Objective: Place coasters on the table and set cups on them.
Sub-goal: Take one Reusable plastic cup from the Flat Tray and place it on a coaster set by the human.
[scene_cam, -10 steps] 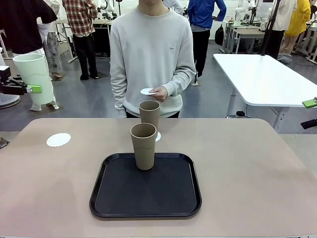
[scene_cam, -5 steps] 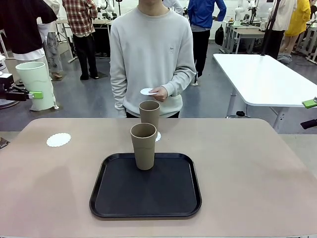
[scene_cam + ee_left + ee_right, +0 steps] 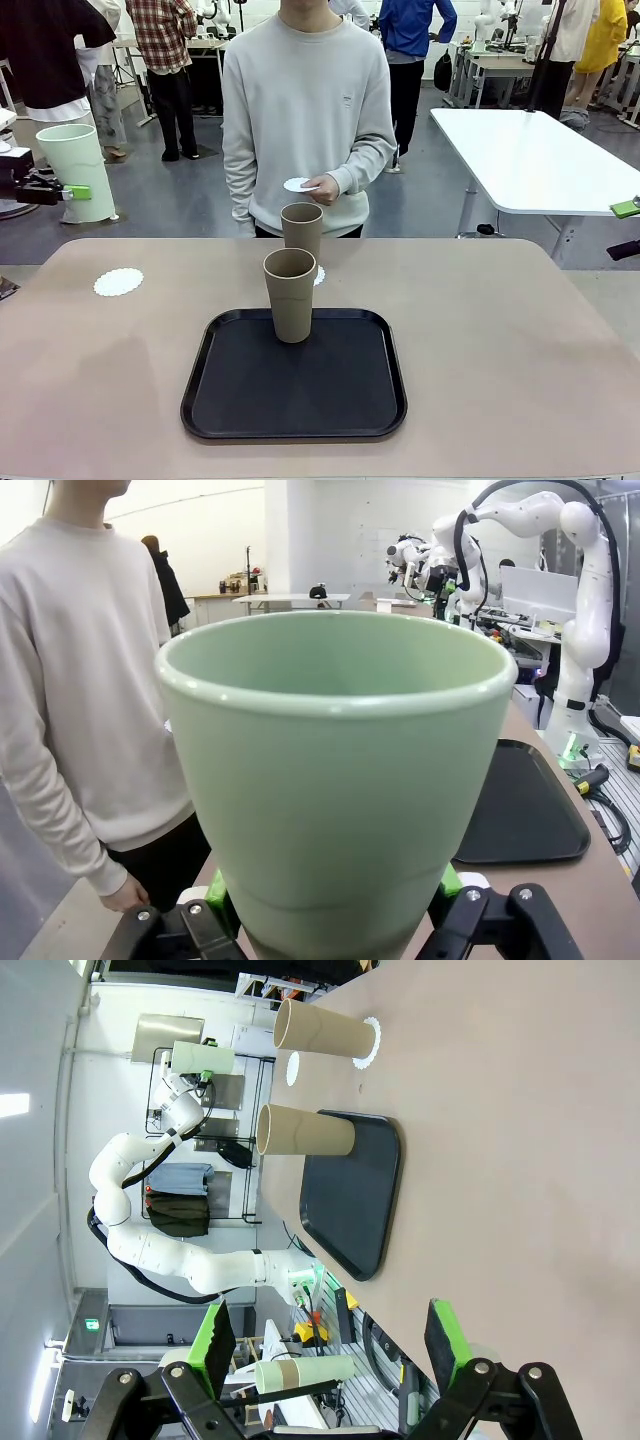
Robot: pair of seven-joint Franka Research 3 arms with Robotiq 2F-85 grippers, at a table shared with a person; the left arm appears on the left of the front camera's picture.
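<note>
My left gripper [image 3: 58, 190] is shut on the pale mint green cup [image 3: 76, 171], held in the air beyond the table's far left corner. The left wrist view shows the cup [image 3: 335, 780] close up and upright between the green pads [image 3: 219, 898]. One bare coaster [image 3: 118, 282] lies on the table [image 3: 520, 340] at the far left. One brown cup [image 3: 302, 232] stands on a coaster [image 3: 319, 276]; the other brown cup [image 3: 290, 295] stands on the black tray [image 3: 295, 385]. The person's hand holds another coaster [image 3: 296, 184]. My right gripper [image 3: 330, 1345] is open, off the table's right side.
The person stands at the far edge of the table, facing me. A white rectangular table [image 3: 540, 160] stands behind on the right. The right wrist view shows both brown cups [image 3: 305, 1130] sideways and the tray [image 3: 355, 1195].
The left gripper has lowered the mint cup a little, shifted it slightly right and brought it more upright. The right gripper, the brown cups and the person's hand have not moved.
</note>
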